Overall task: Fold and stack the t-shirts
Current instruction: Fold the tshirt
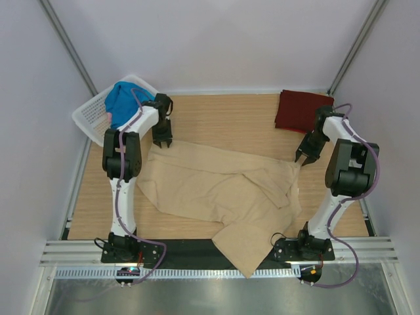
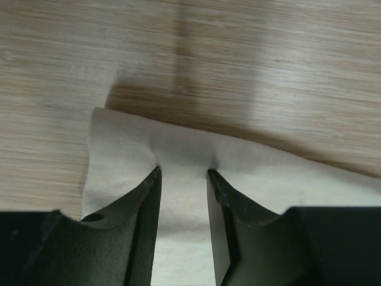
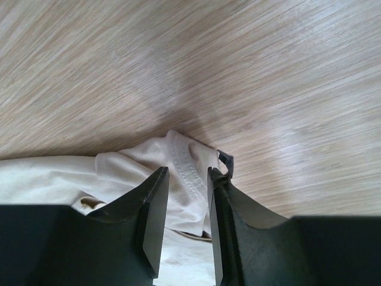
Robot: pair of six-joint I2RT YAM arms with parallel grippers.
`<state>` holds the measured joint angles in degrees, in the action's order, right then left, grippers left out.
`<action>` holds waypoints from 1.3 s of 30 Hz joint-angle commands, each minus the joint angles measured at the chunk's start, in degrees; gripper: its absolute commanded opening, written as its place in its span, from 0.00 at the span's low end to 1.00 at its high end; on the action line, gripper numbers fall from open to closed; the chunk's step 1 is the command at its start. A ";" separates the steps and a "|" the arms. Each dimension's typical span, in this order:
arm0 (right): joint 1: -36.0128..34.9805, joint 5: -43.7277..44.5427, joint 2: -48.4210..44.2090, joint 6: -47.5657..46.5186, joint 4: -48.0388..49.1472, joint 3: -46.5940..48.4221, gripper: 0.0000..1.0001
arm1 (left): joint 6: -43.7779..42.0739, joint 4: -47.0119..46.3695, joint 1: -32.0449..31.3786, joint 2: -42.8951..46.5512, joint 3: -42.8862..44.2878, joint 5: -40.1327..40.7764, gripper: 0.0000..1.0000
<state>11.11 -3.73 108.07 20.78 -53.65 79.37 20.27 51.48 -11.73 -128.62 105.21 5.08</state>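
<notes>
1. At the middle of the table (image 1: 216, 118) lies the tan shirt (image 1: 223, 190), spread out but rumpled, with one flap hanging over the near edge at 6 o'clock.
2. My left gripper (image 1: 163, 138) sits on its 10 o'clock corner and my right gripper (image 1: 306, 155) on its 3 o'clock corner. Both are narrowed onto cloth, not wide.
3. To do this step well I'd say: raise both corners evenly, pull apart just enough to flatten the wrinkles, and then lay the fold. My right side looks bunched, so it may slip or drag crooked.
4. Only the top view shows the rest: the maroon shirt (image 1: 298, 110) folded at 1 o'clock, and the blue shirt (image 1: 125, 102) in the basket (image 1: 88, 121) at 10 o'clock.
5. Only my wrist views show the grips up close. On the left it's a flat stitched edge, with a shadow under it, but it's probably still on the wood. On the right it's a crumpled hem.
</notes>
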 commanded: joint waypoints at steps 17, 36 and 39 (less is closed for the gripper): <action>1.01 10.49 1.45 2.68 1.09 1.32 0.01 | 2.76 4.15 0.04 -4.88 2.72 7.31 0.26; 0.32 2.14 13.02 7.44 7.60 17.53 0.01 | 3.37 3.97 1.27 -4.89 3.77 11.79 0.26; -1.36 3.28 18.29 6.47 4.53 25.19 0.01 | 3.29 4.68 1.35 -4.36 6.58 11.89 0.31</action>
<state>11.33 -2.33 123.22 28.60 -49.30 96.79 23.55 55.27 -12.12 -131.55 109.19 12.67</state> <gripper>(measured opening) 0.042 0.292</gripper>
